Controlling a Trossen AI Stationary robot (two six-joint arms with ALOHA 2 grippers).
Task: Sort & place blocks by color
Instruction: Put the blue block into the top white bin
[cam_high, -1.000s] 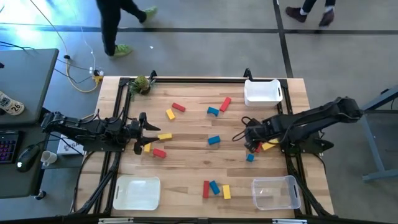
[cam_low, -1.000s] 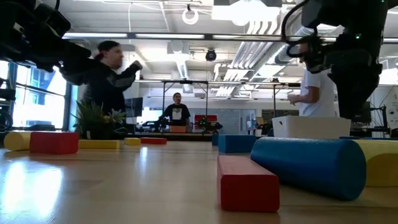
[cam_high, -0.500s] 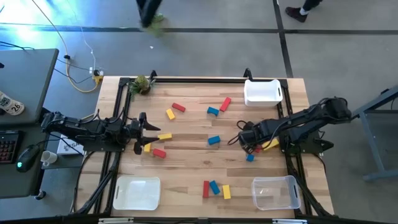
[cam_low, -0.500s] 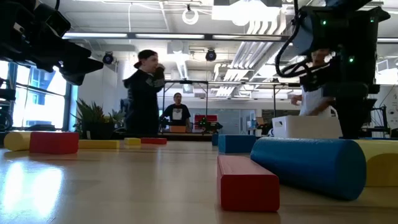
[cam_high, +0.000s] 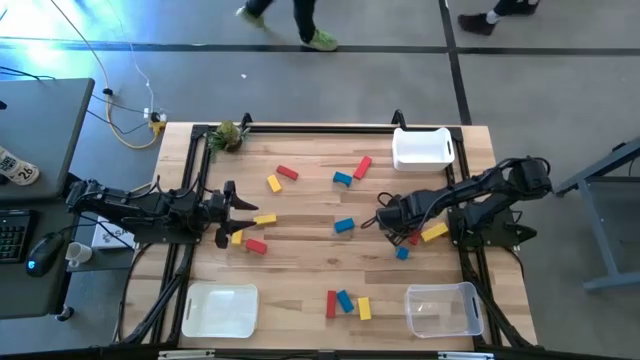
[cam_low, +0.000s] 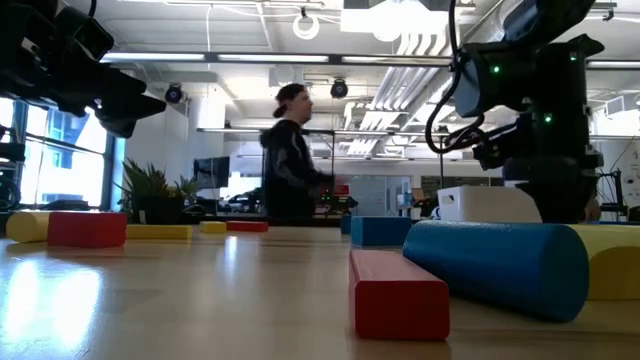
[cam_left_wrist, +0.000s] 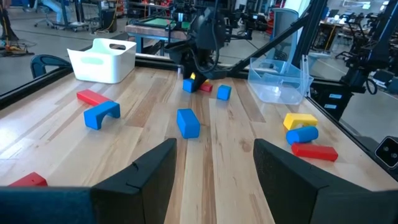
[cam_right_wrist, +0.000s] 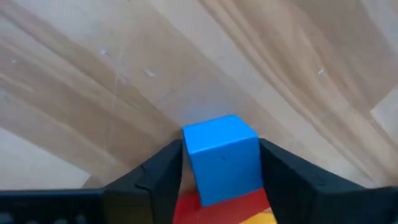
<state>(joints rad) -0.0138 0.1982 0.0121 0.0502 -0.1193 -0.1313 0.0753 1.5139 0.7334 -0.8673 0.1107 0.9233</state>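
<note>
Red, yellow and blue blocks lie scattered over the wooden table (cam_high: 300, 270). My right gripper (cam_high: 386, 221) is low over the table's right half, its fingers on either side of a blue cube (cam_right_wrist: 221, 155). The gripper hides that cube in the high view. A red block (cam_high: 414, 239) and a yellow one (cam_high: 434, 232) lie just to the right of it, and a small blue cube (cam_high: 402, 254) lies nearer. My left gripper (cam_high: 236, 212) waits open at the left edge, beside a yellow bar (cam_high: 265, 218). My right gripper has the blue cube's two opposite side faces (cam_right_wrist: 189, 158) between its fingers (cam_right_wrist: 163, 177), a pinch coming down almost straight from above. The left wrist view shows the cube (cam_left_wrist: 189, 85) down at the table surface; whether it is lifted I cannot tell.
A white bin (cam_high: 423, 148) stands at the far right, a clear bin (cam_high: 443, 310) at the near right, and a white tray (cam_high: 220, 310) at the near left. A green clump (cam_high: 227, 135) sits at the far left corner. A person walks beyond the far edge.
My right arm has stretched out and sunk lower, carrying its gripper a little toward the table's left. My left arm has kept still. The person beyond the far edge has walked from left to right.
</note>
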